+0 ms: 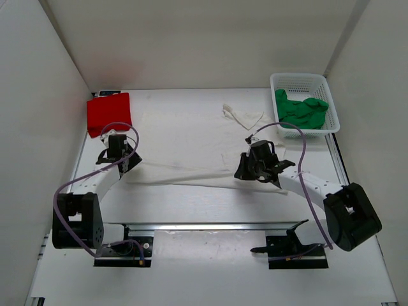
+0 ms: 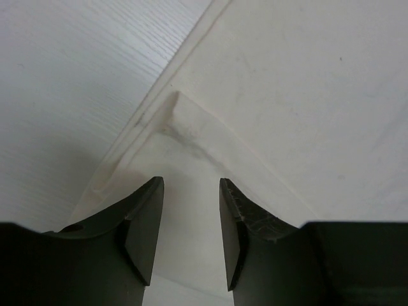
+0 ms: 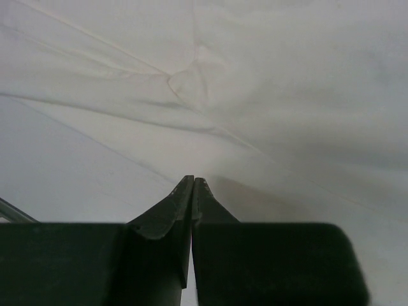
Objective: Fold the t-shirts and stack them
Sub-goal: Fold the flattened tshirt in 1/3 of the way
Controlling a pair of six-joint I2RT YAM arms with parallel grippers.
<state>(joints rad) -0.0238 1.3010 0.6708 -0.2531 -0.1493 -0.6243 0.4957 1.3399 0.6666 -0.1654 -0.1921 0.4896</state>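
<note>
Across the middle of the counter (image 1: 210, 204) a white t-shirt (image 1: 191, 143) lies spread flat, collar toward the far right. At its near left corner the left fingers (image 2: 143, 217) are parted with a moderate gap, holding nothing, their tips just above a small turned-over corner of the cloth. At the shirt's near right edge the right fingers (image 3: 185, 204) are pressed together against the fabric; whether any cloth is pinched between them cannot be told. A folded red t-shirt (image 1: 109, 113) sits at the far left, and a white basket (image 1: 299, 80) at the far right holds a crumpled green t-shirt (image 1: 301, 111).
</note>
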